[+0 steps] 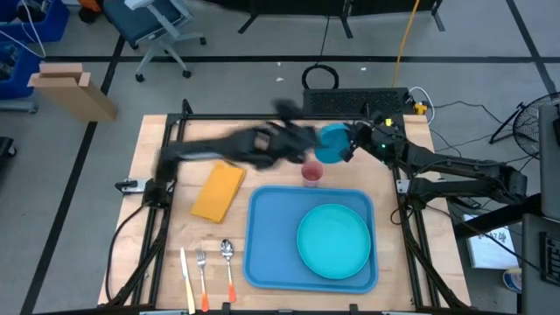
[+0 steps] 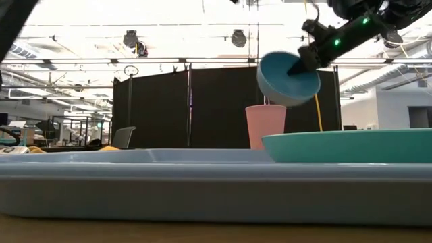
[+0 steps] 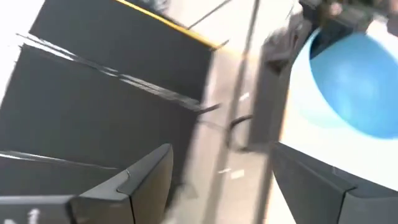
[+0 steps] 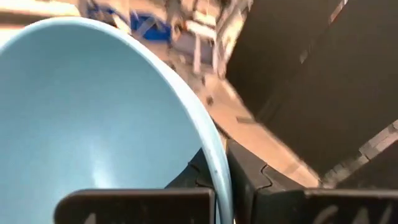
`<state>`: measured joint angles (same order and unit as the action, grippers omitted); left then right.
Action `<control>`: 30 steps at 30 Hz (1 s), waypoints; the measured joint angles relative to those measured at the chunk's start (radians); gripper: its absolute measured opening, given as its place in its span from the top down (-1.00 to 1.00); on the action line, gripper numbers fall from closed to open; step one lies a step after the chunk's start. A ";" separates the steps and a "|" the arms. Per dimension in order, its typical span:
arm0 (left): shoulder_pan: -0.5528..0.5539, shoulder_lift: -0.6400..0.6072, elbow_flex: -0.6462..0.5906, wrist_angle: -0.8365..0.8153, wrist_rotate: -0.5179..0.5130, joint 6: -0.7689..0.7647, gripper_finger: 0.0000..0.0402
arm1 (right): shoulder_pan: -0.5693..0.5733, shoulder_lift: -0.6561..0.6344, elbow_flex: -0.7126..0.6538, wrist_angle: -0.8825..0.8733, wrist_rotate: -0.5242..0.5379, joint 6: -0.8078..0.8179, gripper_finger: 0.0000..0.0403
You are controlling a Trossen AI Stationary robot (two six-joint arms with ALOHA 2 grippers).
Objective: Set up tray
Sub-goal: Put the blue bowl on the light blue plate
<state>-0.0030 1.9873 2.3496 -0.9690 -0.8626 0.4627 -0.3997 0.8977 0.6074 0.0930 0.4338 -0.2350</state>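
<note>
Tray [image 1: 271,236] is waiting — right gripper [image 1: 350,144], clamping the bowl [image 1: 332,143] rim, should be lowering level; left gripper [image 1: 302,140] is spread, empty.

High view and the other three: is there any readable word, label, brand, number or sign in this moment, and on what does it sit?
No text can be read in any view.
Tray, turquoise plate, pink cup, blue bowl: plain, no print visible.
White papers beside the table: dark print, too small to read.
Left wrist view: white marks at a corner on the gripper body, cut off and blurred, unreadable.
</note>
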 joint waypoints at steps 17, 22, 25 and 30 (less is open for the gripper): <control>0.311 -0.650 -0.818 0.233 1.027 -0.124 0.67 | 0.001 -0.052 0.006 -0.007 -0.270 -0.015 0.98; 0.341 -0.913 -1.242 0.606 1.057 -0.240 0.95 | 0.000 -0.080 0.005 -0.044 -0.327 -0.007 0.98; 0.329 -1.030 -1.467 0.772 1.034 -0.313 0.97 | 0.001 -0.093 0.015 -0.115 -0.335 0.037 0.98; 0.316 -1.167 -1.730 1.005 0.948 -0.440 0.96 | 0.002 -0.090 0.151 -0.360 -0.334 0.055 0.98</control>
<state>0.3134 0.8200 0.6193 0.0363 0.0851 0.0231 -0.3974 0.8073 0.7586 -0.2671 0.0999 -0.1796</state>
